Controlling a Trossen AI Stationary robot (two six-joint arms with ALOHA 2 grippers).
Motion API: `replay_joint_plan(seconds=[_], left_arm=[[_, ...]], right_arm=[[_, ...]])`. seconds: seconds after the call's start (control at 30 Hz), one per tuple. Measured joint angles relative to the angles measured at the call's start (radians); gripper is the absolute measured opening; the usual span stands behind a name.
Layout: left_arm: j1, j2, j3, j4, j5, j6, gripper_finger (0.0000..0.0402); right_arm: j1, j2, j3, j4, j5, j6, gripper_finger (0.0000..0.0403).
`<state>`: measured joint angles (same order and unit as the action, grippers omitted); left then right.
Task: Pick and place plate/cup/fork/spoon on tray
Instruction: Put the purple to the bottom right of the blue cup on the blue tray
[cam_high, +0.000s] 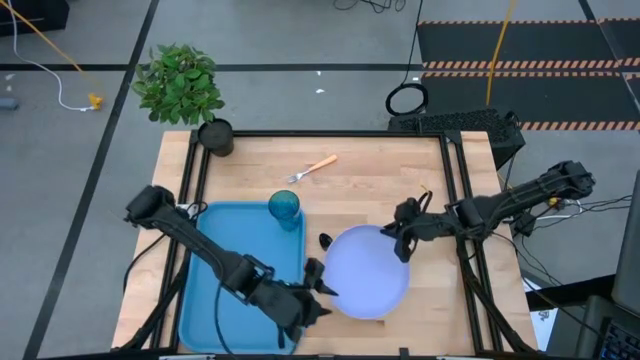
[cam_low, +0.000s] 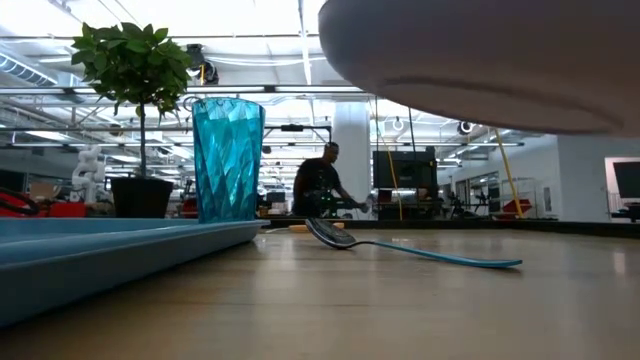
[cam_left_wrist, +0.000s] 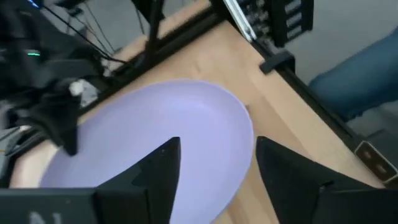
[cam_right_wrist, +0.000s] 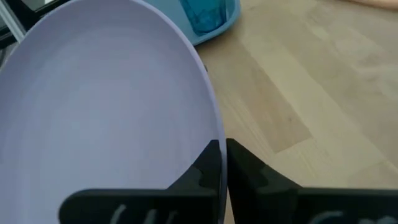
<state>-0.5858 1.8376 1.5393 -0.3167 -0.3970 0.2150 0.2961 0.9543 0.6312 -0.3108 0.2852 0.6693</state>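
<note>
Lavender plate (cam_high: 366, 272) lifted over bench (cam_high: 370, 180), pinched at rim by right pincer (cam_high: 405, 247); left pincer (cam_high: 322, 285) open at opposite edge.

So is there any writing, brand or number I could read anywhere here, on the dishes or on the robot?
None can be read.
Pale marks on the right gripper body: blurred, unreadable.
A pale mark on the left gripper body: cut off, unreadable.
The round lavender plastic plate, teal tumbler and blue plastic tray: no lettering visible.
</note>
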Motion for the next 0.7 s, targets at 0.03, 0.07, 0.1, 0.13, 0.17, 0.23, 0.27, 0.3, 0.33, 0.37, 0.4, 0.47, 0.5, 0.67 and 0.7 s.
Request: replay_joint_plan(seconds=[0.03,0.07,0.1,0.13,0.17,0.23,0.27,0.3,0.33,0.37,0.4,0.47,0.5,0.67,0.7], left_arm=[[0.0,0.025,0.029,-0.014,0.001,0.0,0.0228],[0.001,0.047,0.055,-0.037,0.003,-0.001,0.0236],[0.005,0.066,0.08,-0.064,0.007,-0.001,0.0244],[0.007,0.084,0.105,-0.076,0.009,-0.001,0.0249],[0.009,0.1,0.126,-0.085,0.013,-0.002,0.0253],[0.01,0.127,0.156,-0.115,0.025,-0.004,0.0256],[0.01,0.139,0.164,-0.123,0.037,-0.004,0.0255],[0.013,0.151,0.168,-0.123,0.055,-0.002,0.0252],[0.014,0.159,0.169,-0.128,0.073,0.0,0.0248],[0.015,0.166,0.169,-0.143,0.091,-0.001,0.0242],[0.017,0.173,0.169,-0.152,0.107,-0.005,0.0237],[0.02,0.185,0.17,-0.185,0.114,0.0,0.0223],[0.021,0.192,0.17,-0.203,0.112,0.004,0.0217],[0.034,0.214,0.17,-0.221,0.079,0.058,0.0187],[0.04,0.216,0.17,-0.208,0.077,0.071,0.0182]], right_arm=[[-0.006,0.0,0.0,0.0,-0.014,0.003,0.0],[-0.012,0.0,0.0,-0.001,-0.025,0.008,0.0],[-0.015,0.0,0.0,-0.004,-0.027,0.012,0.0],[-0.016,0.0,0.0,-0.006,-0.028,0.017,0.0],[-0.016,0.0,0.0,-0.009,-0.028,0.019,0.0],[-0.016,0.0,0.0,-0.016,-0.028,0.018,0.0],[-0.016,0.0,0.0,-0.016,-0.029,0.019,0.0],[-0.016,0.0,0.0,-0.017,-0.029,0.023,0.0],[-0.016,0.0,0.0,-0.017,-0.029,0.026,0.0],[-0.016,0.0,0.0,-0.016,-0.029,0.026,0.0],[-0.016,0.0,0.0,-0.016,-0.032,0.026,0.0],[-0.02,0.0,0.0,-0.016,-0.056,0.026,0.0],[-0.022,0.0,0.0,-0.017,-0.069,0.026,0.0],[-0.029,0.0,0.0,-0.016,-0.081,0.027,0.0],[-0.029,0.0,0.0,-0.016,-0.081,0.027,0.0]])
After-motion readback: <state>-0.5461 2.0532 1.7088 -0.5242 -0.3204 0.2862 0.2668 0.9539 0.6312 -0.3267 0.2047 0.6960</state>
